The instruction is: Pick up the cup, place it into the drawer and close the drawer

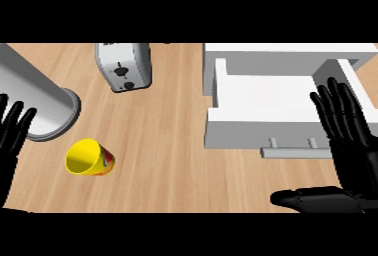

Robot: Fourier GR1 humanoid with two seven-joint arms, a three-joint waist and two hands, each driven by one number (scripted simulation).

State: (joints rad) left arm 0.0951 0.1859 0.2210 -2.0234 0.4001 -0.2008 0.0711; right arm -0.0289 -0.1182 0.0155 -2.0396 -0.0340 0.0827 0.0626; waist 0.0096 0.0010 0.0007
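One yellow cup (89, 158) stands upright on the wooden counter (170, 150), well to the left of the one white drawer (266, 107), which stands pulled open with its grey handle (297, 152) toward the robot; also left of the drawer stand one silver toaster (123, 66) and one grey cylinder (37, 100), and no writing can be read on anything. The right hand (345, 145) is over the drawer's right side with fingers straight and spread, thumb out, holding nothing. Far left of the drawer, beyond the cup, the left hand (12, 137) rests with fingers straight, also holding nothing.
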